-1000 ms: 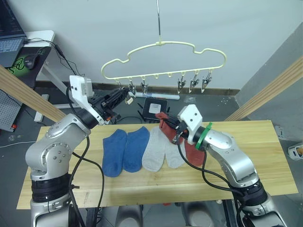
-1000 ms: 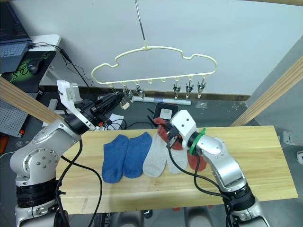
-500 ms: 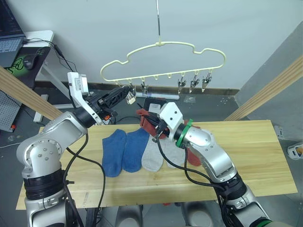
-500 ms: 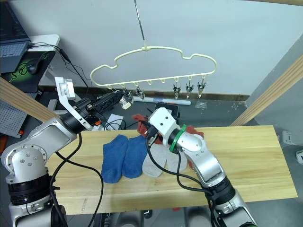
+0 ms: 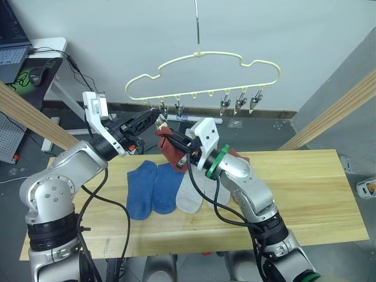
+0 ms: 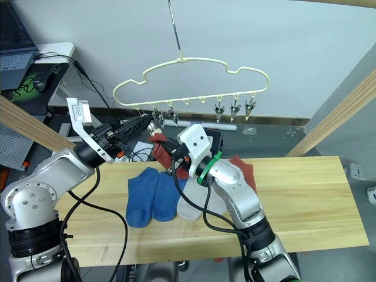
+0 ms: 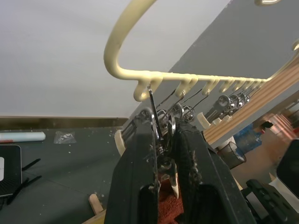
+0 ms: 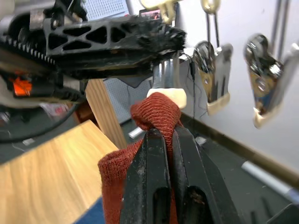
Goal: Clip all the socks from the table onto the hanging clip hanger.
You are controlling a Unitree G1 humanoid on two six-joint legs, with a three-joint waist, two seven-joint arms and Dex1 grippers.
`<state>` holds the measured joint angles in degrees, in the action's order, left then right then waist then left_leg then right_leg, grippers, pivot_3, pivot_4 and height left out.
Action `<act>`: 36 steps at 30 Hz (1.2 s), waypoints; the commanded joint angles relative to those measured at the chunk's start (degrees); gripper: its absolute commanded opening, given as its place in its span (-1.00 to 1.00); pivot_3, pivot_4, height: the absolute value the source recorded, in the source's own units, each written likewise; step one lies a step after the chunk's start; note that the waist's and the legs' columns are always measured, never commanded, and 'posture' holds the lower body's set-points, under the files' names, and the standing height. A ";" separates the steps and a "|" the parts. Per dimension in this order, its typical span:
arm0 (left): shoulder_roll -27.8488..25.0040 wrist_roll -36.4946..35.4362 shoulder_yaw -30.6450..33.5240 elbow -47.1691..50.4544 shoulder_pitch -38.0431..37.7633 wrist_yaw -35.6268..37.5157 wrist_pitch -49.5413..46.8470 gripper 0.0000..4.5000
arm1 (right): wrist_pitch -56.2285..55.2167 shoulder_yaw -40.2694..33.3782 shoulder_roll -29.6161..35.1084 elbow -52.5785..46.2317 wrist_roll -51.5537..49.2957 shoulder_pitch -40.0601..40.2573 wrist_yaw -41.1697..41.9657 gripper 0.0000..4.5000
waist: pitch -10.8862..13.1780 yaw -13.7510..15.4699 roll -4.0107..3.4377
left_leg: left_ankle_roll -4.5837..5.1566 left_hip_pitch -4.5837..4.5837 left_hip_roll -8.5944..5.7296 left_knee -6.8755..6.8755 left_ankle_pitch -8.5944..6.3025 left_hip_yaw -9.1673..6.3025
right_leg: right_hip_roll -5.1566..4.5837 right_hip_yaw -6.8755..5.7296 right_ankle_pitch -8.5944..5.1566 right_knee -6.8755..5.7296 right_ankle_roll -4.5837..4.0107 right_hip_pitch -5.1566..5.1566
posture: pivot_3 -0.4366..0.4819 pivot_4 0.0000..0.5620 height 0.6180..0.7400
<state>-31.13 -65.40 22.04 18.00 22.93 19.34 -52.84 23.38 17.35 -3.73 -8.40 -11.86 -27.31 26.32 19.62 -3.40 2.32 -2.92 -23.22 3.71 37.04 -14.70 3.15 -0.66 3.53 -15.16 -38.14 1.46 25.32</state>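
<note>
No sock hangs on the clip hanger point(image 5: 202, 73) yet. My left gripper point(image 5: 154, 119) squeezes the leftmost clip point(image 7: 161, 133), and my right gripper point(image 8: 162, 140) pinches a rust red sock point(image 5: 169, 147), its tip just under that clip. Two blue socks point(image 5: 151, 187), two grey socks point(image 5: 194, 189) and another red sock point(image 6: 242, 167) lie on the table point(image 5: 305, 194). A second ago the red sock sat lower and further right, over the table.

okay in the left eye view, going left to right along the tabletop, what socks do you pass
Two blue socks → light grey socks → a rust red sock lying behind the right arm. The other rust red sock is off the table, held up by the right gripper near the clip hanger.
</note>
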 commanded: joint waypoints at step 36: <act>-1.15 -3.47 0.92 -0.18 0.44 0.88 0.31 -0.89 | 11.43 -5.31 -6.05 0.42 -19.03 1.74 1.62 -1.00 | -0.08 0.16 0.09 | 0.14 -0.87 -0.13 1.07 0.16 -1.39 | -0.15 -1.37 0.08 -0.90 -0.14 0.17 | -0.22 0.06 1.00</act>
<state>-31.33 -67.47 22.26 17.26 22.84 19.44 -52.44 34.44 12.29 -8.71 -6.93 -28.95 -25.33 27.46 19.54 -3.24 2.41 -2.80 -24.09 3.58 38.11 -14.52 1.76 -0.81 2.17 -15.08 -39.03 1.32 25.49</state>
